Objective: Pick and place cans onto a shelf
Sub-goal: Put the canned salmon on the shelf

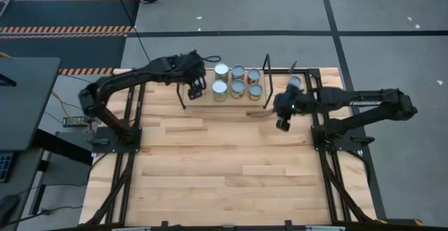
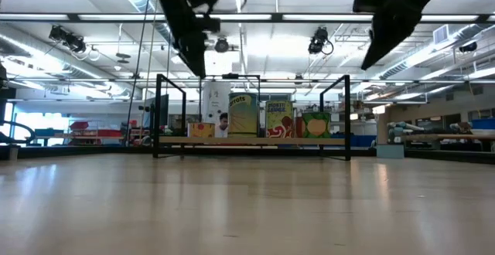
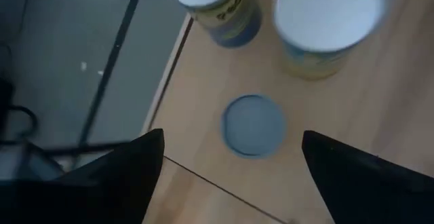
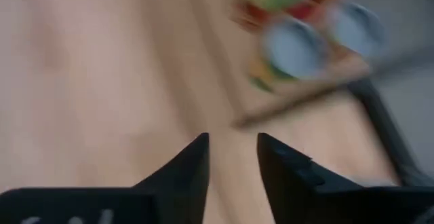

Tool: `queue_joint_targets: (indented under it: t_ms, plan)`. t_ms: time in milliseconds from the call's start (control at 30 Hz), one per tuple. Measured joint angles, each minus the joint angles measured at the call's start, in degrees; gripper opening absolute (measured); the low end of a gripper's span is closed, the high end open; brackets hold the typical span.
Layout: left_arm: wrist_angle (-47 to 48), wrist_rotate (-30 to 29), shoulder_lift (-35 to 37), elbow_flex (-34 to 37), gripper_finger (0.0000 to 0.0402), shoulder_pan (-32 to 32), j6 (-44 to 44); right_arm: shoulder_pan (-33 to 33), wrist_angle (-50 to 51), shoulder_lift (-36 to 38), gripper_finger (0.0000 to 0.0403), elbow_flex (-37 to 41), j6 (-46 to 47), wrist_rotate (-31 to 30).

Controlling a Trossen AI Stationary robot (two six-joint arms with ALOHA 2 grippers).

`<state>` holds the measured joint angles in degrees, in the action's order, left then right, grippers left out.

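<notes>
the shelf (image 1: 280, 99) sits at the far edge of the bench (image 1: 224, 168), a low light-wood board in a thin black frame with upright posts. in the high view six cans (image 1: 238, 81) stand on it in two rows of three, tops pale and round, and a seventh can (image 1: 295, 82) shows farther to the right, partly hidden by the right arm. the low view shows the same cans (image 2: 255, 117) lined up on the board, with yellow, green and red labels facing the camera.

the left hand (image 1: 196, 89) hangs above the left end of the shelf, just beside the left-most cans. its fingers (image 3: 129, 176) stand wide apart and hold nothing. in the left wrist view a small round blue-grey can top (image 3: 254, 125) lies below, between the fingers and apart from both, with two taller cans with pale tops beyond it.

the right hand (image 1: 283, 122) is above the bench just in front of the right end of the shelf, clear of the cans. in the right wrist view its fingers (image 4: 186, 166) are a narrow gap apart with nothing between them; bare wood lies beneath, and blurred cans on the shelf corner show farther off.

in the low view both arms enter from above, well clear of the bench.
</notes>
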<state>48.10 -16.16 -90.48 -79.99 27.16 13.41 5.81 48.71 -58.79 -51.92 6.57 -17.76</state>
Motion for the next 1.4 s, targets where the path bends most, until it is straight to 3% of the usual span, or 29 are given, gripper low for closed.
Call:
queue_joint_targets:
  t_ms: [133,233,400,567,1033,1200,1400]
  plan:
    - [0.82,1.17,4.35,0.43,0.0356,-2.85,-9.23,8.36,6.32,1.04,0.0173,-0.77,2.52,-5.78]
    - [-1.79,1.15,6.11,1.79,0.0352,-5.94,-11.18,14.97,7.21,3.26,0.0211,1.53,6.66,-6.54]
    - [-2.89,1.31,6.41,2.71,0.0347,-10.05,-11.24,22.22,-1.29,7.94,0.0270,5.92,18.08,-8.58]
    - [-7.02,0.72,6.18,2.75,0.0346,-12.76,-10.78,29.37,-7.27,7.94,0.0308,8.09,30.06,-9.15]
    - [-8.82,0.02,6.14,4.90,0.0346,-16.27,-5.28,42.52,-16.47,-9.84,0.0307,9.40,60.48,-3.20]
    - [-10.04,0.31,6.15,8.99,0.0346,-16.76,-6.88,46.86,-17.70,-15.02,0.0309,9.40,66.41,1.18]
    - [-12.82,0.92,6.15,13.34,0.0346,-17.17,-9.67,48.43,-18.93,-19.57,0.0309,9.40,64.40,1.55]
